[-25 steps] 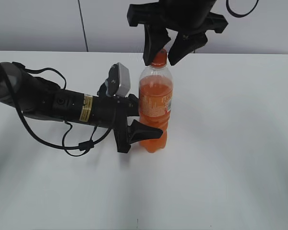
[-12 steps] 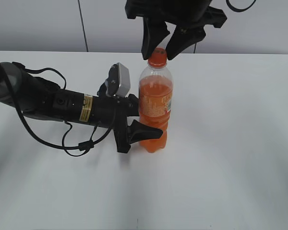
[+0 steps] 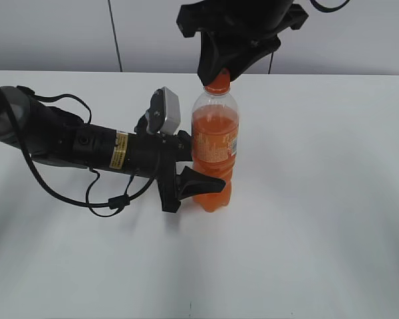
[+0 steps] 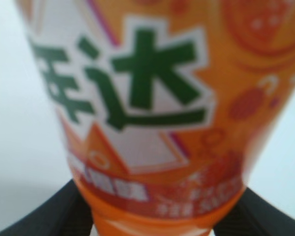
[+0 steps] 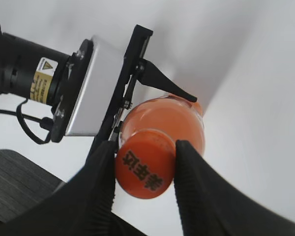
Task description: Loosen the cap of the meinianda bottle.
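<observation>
White table (image 3: pixel 319 232) and grey wall fill the exterior view: the bottle (image 3: pixel 214 153) stands upright mid-table, the left gripper (image 3: pixel 186 169) clamped on its lower body, the right gripper (image 3: pixel 221 70) down over the cap (image 3: pixel 218 82). Left wrist view shows the label (image 4: pixel 137 98) between dark fingers (image 4: pixel 49 216), so the steadying is done. Right wrist view shows fingers (image 5: pixel 96 182) pinching the cap's sides; I judge the twist is under way.

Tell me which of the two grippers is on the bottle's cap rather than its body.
The right gripper, coming down from above, has its fingers either side of the orange cap. The left gripper reaches in sideways and clamps the meinianda bottle low on its body.
</observation>
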### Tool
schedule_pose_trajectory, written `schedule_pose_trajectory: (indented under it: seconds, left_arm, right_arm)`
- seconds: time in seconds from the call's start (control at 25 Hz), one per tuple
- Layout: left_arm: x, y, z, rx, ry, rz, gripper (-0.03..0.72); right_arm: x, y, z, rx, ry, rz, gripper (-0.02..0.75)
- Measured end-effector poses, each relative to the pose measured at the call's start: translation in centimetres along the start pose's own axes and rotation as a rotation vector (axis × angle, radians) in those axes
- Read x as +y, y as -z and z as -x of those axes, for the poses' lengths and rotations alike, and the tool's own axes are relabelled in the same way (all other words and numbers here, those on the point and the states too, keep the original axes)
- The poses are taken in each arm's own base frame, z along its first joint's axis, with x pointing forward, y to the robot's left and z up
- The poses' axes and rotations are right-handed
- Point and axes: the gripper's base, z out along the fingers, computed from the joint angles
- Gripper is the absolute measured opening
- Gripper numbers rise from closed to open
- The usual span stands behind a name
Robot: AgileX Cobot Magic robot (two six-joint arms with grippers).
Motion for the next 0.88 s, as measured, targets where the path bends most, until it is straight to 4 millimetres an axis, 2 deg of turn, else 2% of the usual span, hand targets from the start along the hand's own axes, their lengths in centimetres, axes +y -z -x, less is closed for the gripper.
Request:
schedule_pose_trajectory:
  seconds: [0.2,0.52,0.68,0.88]
  left_arm:
    - [0.0,0.03,0.0,-0.001,-0.001,-0.002,0.41]
    - [0.03,0.03,0.0,-0.001,0.002,0.001,0.41]
    - [0.04,0.03,0.01,-0.002,0.006,0.003,0.41]
    - [0.04,0.03,0.01,-0.002,0.006,0.003,0.41]
  right_arm:
    - [0.1,0.05,0.03,-0.003,0.367,0.009,0.276]
    - [-0.09,0.15,0.1,0.001,1.067,-0.015,0.272]
    - [-0.15,0.17,0.11,0.011,1.259,-0.03,0.272]
    - [-0.15,0.19,0.13,0.011,1.311,-0.031,0.272]
